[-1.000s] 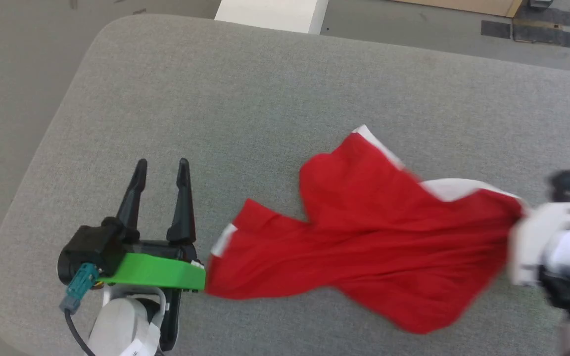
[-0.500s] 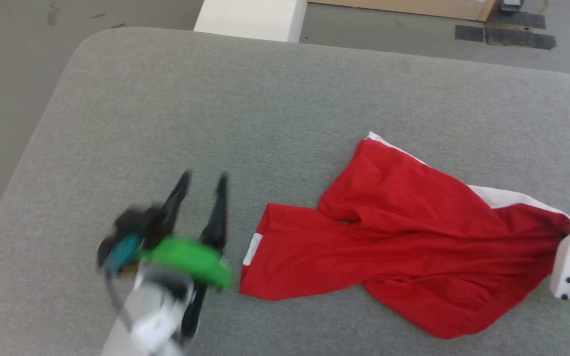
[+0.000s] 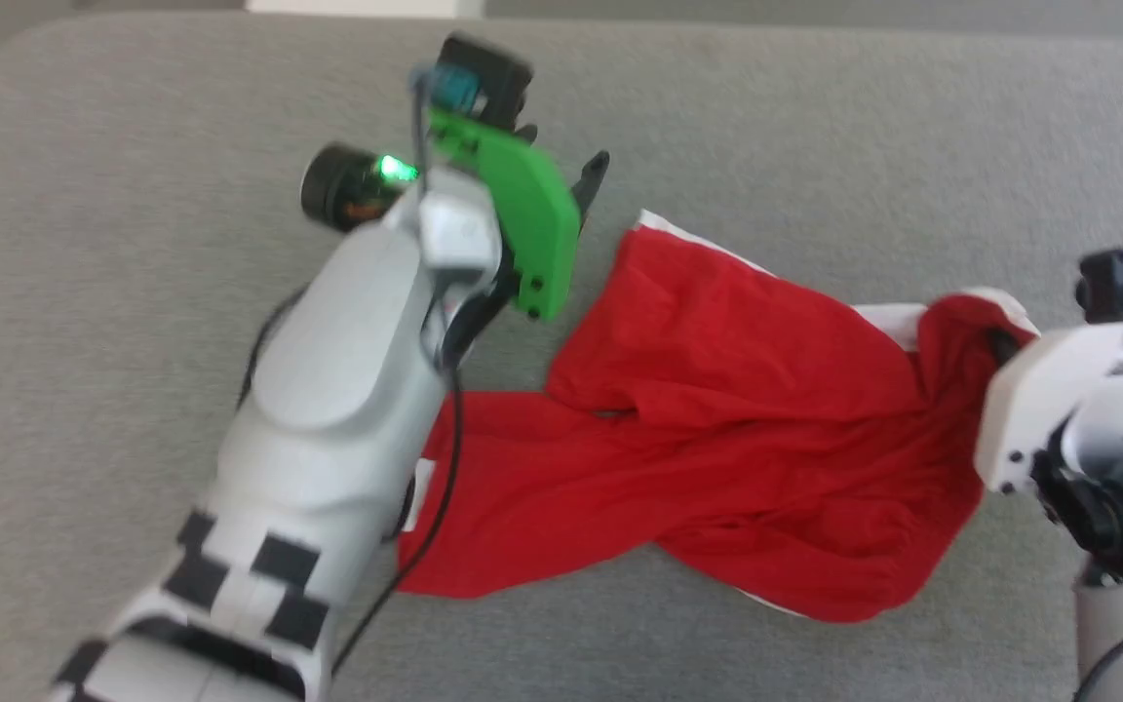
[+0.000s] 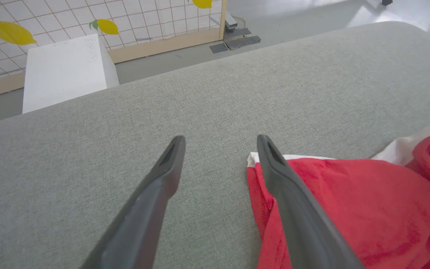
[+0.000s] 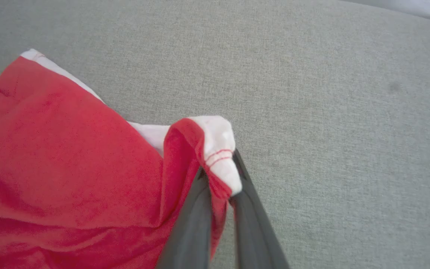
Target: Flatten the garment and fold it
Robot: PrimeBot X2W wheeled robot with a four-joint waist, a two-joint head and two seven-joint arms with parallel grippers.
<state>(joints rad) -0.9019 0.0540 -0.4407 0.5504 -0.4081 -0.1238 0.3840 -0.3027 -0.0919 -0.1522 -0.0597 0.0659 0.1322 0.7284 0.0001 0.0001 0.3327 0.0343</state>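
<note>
Across the middle of the padded table (image 3: pixel 815 146) lies the garment (image 3: pixel 717 429). Right gripper (image 5: pixel 218 175) pinches one white-trimmed corner; left gripper (image 4: pixel 220 144), spread and empty, hovers at another. Light, limp cloth, likely best held by corners.

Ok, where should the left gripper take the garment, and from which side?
Probably the white-trimmed corner of the garment beside the open left gripper: it lies flat and free, far from the right gripper. Come from the bare grey surface side.

Head camera looks down; close, low wrist views share the garment (image 3: pixel 747 439).
</note>
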